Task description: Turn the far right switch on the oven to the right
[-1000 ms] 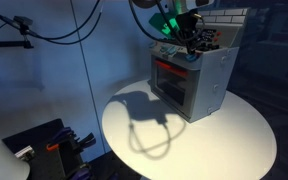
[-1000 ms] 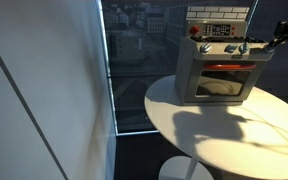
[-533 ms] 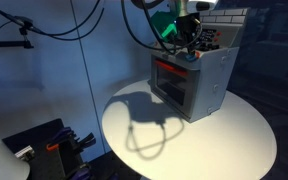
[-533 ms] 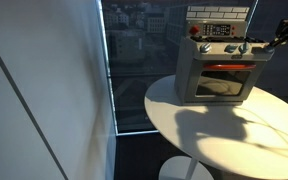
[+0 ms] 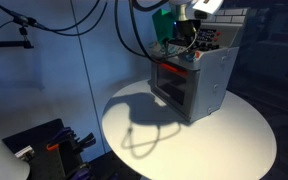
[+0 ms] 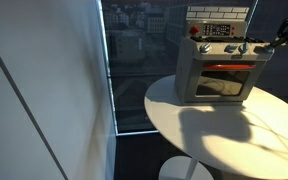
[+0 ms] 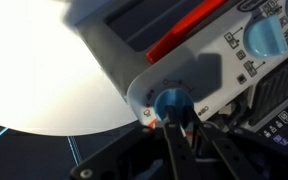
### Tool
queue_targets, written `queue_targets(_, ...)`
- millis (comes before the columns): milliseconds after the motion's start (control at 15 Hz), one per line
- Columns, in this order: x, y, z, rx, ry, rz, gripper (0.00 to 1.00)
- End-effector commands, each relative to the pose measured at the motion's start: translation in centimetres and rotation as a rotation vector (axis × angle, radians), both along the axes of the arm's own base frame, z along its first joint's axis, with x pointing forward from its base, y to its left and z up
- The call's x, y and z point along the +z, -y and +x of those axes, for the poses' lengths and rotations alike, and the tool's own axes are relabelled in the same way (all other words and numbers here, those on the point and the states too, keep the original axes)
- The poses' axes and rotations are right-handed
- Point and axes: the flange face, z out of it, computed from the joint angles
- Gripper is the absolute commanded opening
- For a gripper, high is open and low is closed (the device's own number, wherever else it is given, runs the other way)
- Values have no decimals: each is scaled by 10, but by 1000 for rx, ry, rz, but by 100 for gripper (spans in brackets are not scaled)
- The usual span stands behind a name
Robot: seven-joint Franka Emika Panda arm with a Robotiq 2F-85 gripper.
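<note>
The oven (image 5: 212, 82) is silver-grey, and its door handle is red in both exterior views. Its back panel (image 6: 220, 13) carries a pale brick pattern with darker joints. A button (image 6: 195, 30) on the back panel is red. In the wrist view the switch (image 7: 171, 101) is light blue with a deeper blue centre, set in a pale grey face. A second knob (image 7: 267, 38) is the same light blue, and the door handle shows as a red strip. The table (image 6: 234, 130) is white, crossed by grey shadow. The wall (image 5: 54, 80) looks bluish, and the cables (image 5: 44, 36) are black.
</note>
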Motion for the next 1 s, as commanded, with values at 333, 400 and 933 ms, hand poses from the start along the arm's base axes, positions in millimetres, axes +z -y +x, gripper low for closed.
queue_targets(333, 22, 7, -18, -116, 136, 208, 4)
queue_targets(400, 21, 8, -19, -126, 144, 225, 4)
queue_targets(933, 14, 9, -25, -139, 171, 258, 12)
